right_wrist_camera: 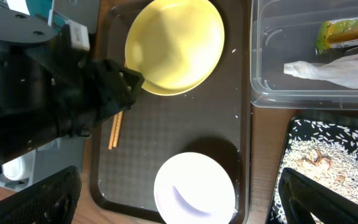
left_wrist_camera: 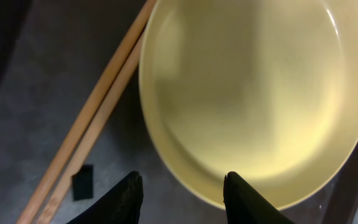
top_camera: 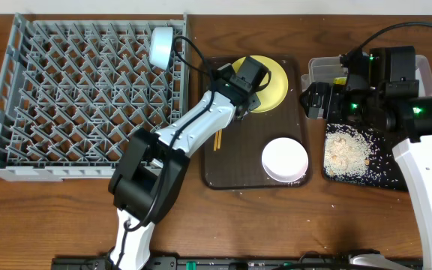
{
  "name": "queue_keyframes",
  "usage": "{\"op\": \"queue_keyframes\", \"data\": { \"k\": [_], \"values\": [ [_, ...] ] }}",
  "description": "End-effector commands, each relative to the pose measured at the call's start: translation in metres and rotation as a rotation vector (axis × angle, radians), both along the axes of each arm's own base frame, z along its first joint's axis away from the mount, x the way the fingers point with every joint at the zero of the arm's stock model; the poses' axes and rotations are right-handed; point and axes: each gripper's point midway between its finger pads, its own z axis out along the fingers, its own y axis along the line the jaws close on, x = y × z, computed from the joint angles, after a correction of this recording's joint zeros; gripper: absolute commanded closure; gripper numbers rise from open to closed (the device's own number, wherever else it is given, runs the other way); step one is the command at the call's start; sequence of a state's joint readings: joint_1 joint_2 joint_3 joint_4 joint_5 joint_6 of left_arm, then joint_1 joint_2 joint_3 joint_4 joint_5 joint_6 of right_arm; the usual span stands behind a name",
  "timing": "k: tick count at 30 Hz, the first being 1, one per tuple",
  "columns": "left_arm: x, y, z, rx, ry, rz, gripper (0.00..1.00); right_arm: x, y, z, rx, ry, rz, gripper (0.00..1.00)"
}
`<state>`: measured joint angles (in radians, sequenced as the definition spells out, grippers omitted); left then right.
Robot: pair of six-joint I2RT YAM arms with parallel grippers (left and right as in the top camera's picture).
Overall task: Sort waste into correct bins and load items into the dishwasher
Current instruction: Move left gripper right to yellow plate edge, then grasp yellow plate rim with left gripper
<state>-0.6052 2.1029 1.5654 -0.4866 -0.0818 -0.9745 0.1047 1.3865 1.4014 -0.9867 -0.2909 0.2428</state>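
Note:
My left gripper (top_camera: 247, 88) (left_wrist_camera: 182, 183) is open, low over the near rim of the round yellow plate (top_camera: 274, 84) (left_wrist_camera: 253, 93) (right_wrist_camera: 173, 46) on the brown tray. One finger is over the rim, the other over the tray. The wooden chopsticks (top_camera: 217, 139) (left_wrist_camera: 92, 124) lie beside the plate. My right gripper (top_camera: 311, 101) (right_wrist_camera: 185, 202) is wide open and empty, high above the near edge of the clear tub. The clear tub (top_camera: 325, 69) (right_wrist_camera: 291, 93) holds the snack wrapper (right_wrist_camera: 347, 31) and white paper (right_wrist_camera: 328, 68). Rice scraps (top_camera: 345, 150) lie in the black tray (top_camera: 381, 180) (right_wrist_camera: 334, 162).
The grey dish rack (top_camera: 21, 150) fills the left side, with the light blue bowl (top_camera: 161, 46) standing at its far right corner. The dark brown serving tray (top_camera: 231, 176) sits between the rack and the bins. A few rice grains lie on the table near its front.

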Motion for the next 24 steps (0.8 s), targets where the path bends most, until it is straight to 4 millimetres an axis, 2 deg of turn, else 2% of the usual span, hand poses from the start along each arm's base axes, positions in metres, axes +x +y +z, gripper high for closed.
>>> {"op": "queue_keyframes", "data": {
  "k": [1,10,12,17,24],
  "values": [
    [0.0,0.002,-0.023,0.021,0.023,0.028,0.56,0.001,-0.002,0.001,-0.008,-0.007,0.003,0.01],
    [0.007,-0.003,-0.041,0.017,0.018,0.028,0.56,0.001,-0.002,0.001,-0.008,-0.007,0.003,0.01],
    [0.007,-0.003,-0.042,0.016,0.017,0.028,0.62,0.001,-0.002,0.001,-0.008,-0.007,0.003,0.01],
    [0.006,-0.002,-0.043,0.02,0.02,0.028,0.91,0.001,-0.002,0.001,-0.008,-0.007,0.003,0.01],
    [0.006,-0.001,-0.043,0.028,0.022,0.018,0.92,0.001,-0.002,0.001,-0.008,-0.007,0.003,0.01]
  ]
}}
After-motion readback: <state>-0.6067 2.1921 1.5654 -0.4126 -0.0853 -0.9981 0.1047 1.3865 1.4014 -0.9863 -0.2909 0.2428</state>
